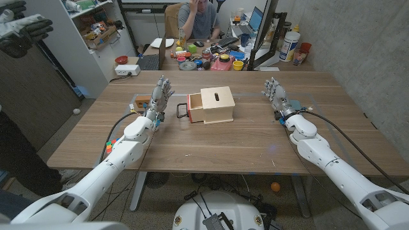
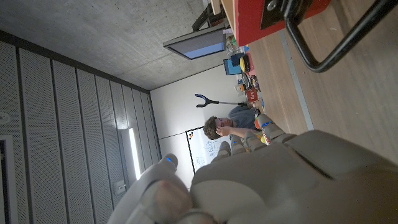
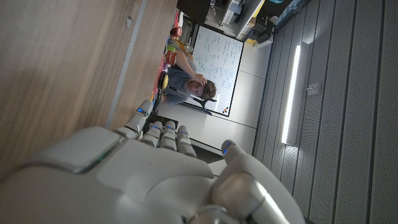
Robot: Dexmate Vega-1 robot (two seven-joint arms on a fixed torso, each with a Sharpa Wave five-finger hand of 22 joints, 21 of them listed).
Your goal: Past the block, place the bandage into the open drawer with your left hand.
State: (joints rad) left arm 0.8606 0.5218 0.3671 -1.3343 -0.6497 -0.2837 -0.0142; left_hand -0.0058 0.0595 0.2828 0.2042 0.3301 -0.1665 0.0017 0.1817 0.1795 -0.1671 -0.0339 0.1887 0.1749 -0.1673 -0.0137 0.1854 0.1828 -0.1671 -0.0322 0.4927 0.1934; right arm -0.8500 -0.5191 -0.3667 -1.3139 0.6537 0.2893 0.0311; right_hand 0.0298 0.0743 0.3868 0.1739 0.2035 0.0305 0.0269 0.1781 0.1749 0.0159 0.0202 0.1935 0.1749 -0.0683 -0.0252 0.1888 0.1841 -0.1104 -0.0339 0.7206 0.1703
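The wooden table [image 1: 255, 137] is carrying everything at stake, and at its centre the wooden box [image 1: 217, 105] is sitting with its red-fronted drawer [image 1: 193, 106] pulled out toward nine o'clock. That opening is facing the robot's left side, presumably so the left hand can reach it. A black loop handle [image 1: 183, 109] is jutting from the drawer front; in the left wrist view it [image 2: 329, 37] is showing close by.

The left hand [image 1: 159, 96] is standing upright just beside the drawer at about nine o'clock from the box, fingers spread and gripping nothing, so it looks poised at the start of the job. The right hand [image 1: 276, 94] is waiting at three o'clock of the box, well apart from it, likewise open-fingered and empty, keeping out of the way.

At ten o'clock from the box, beyond the left hand, a small orange block [image 1: 142, 101] is lying on the table. Something pale is lying beside it, possibly the bandage, but it is too small to tell.
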